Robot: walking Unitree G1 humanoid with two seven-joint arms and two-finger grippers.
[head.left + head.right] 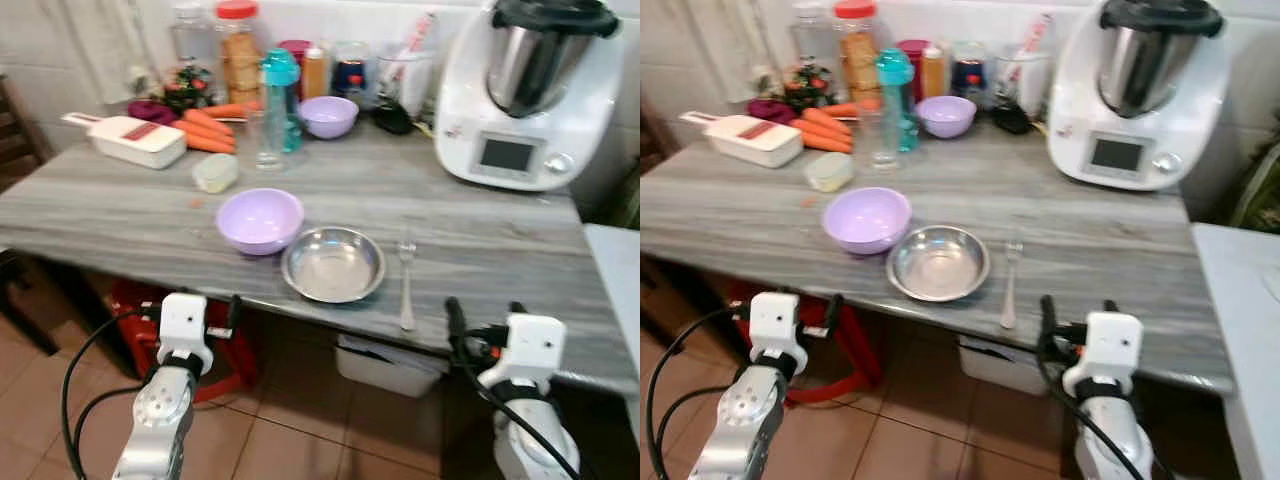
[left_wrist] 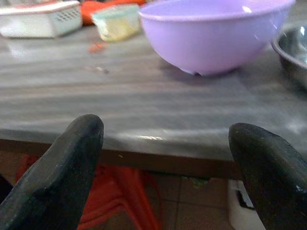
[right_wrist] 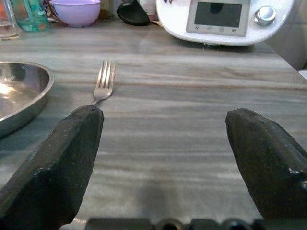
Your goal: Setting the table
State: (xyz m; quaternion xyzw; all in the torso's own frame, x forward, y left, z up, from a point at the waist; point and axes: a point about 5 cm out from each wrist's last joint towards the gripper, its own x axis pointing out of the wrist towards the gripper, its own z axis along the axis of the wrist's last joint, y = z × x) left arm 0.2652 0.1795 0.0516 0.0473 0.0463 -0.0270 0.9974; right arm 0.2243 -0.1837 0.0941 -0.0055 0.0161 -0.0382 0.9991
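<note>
Surface (image 1: 480, 235) of grey wood grain carries white kitchen machine (image 1: 530, 95) at back right. Near front edge: lilac bowl (image 1: 260, 220) touching steel plate (image 1: 333, 264), fork (image 1: 406, 285) just beside plate on right. L pincer (image 2: 165, 167) & R pincer (image 3: 163, 158) both wide open, holding nothing, low before front edge.

The kitchen machine (image 1: 530, 90) is cut off at the top edge in the left eye view, and only its display panel shows in the right wrist view. The steel plate (image 3: 19, 93) is cropped at that picture's edge. Some jars and bottles (image 1: 300, 60) along the wall are too blurred to identify their contents.
</note>
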